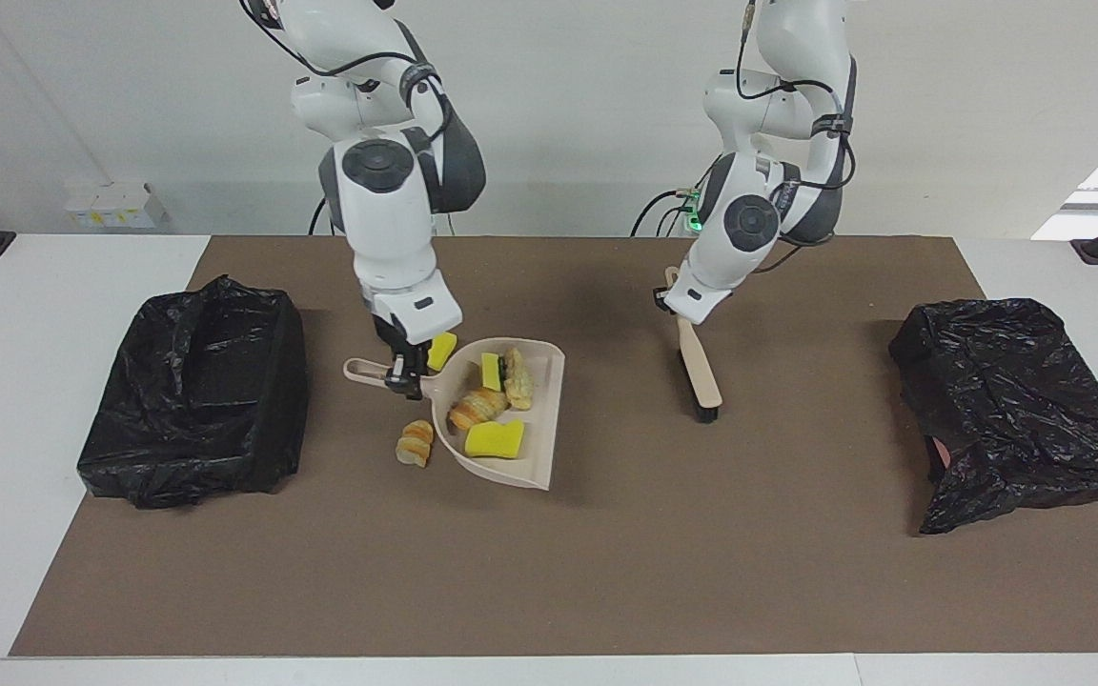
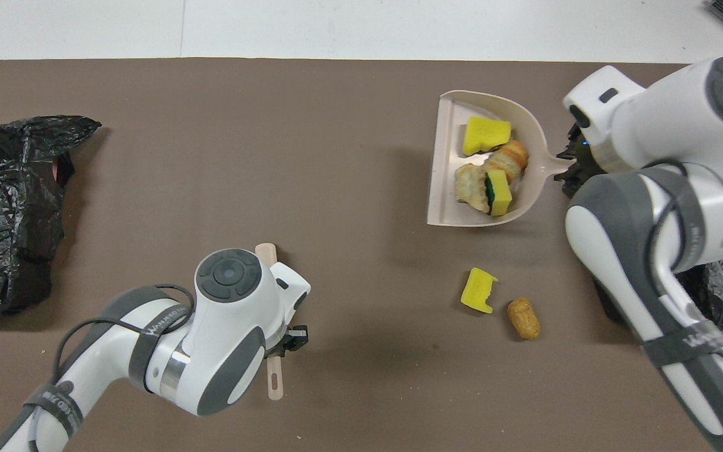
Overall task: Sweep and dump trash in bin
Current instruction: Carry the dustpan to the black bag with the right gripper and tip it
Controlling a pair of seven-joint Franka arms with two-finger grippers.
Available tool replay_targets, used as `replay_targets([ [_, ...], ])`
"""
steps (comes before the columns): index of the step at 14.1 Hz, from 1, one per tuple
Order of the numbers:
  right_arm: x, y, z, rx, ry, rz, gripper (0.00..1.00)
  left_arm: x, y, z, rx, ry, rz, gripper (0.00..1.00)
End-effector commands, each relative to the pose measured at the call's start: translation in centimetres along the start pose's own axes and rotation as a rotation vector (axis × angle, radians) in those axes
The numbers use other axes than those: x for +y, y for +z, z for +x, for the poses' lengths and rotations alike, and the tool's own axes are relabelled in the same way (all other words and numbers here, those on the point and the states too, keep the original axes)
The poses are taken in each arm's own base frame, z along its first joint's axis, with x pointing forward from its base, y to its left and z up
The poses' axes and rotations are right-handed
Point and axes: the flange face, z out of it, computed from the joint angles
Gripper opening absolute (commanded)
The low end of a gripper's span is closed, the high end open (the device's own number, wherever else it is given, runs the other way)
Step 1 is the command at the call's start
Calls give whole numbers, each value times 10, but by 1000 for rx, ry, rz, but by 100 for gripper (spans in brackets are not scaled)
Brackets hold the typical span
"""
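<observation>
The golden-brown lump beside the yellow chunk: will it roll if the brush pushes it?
Probably yes: the golden-brown lump looks oval and rounded, so it may roll off the brush. It seems light, like bread, and could skid.

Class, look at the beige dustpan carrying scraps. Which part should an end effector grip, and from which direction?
Grip the dustpan by its narrow handle, coming down from above. The handle sticks out from the wide scoop toward the right arm's end of the table and is slim enough for two fingers. The scoop is broad and loaded with trash. The right end effector grips it there.
</observation>
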Motion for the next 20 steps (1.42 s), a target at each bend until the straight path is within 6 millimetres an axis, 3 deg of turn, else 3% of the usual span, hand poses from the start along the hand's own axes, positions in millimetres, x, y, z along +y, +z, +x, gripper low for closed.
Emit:
replay_targets([
  [1,-3,-16,-69,10,-39,-3,0,17,8,-43,8,20,-76,0],
  [3,-7,-14,-126,11,-51,32,0,30,16,-62,29,15,-119,0],
  [5,-20,-13,-176,-18,-3,52,0,31,20,-66,30,-22,-135,0],
  [8,-33,-9,-202,-152,-36,79,0,29,31,-65,7,-61,-147,0],
  [9,-37,-10,-207,-228,-55,84,0,30,30,-64,8,-66,-149,56],
  [10,-39,-7,-211,-285,-69,89,0,32,29,-62,3,-91,-148,100],
  [13,-50,-2,-217,-445,-70,104,0,28,5,-45,18,-143,-185,100],
  [16,-58,-2,-211,-561,-95,66,0,-14,-19,-2,19,-247,-219,100],
  [18,-64,-3,-179,-671,-150,40,0,-52,-41,36,22,-342,-256,100],
  [20,-70,-6,-172,-730,-163,27,0,-82,-62,62,62,-338,-246,100],
])
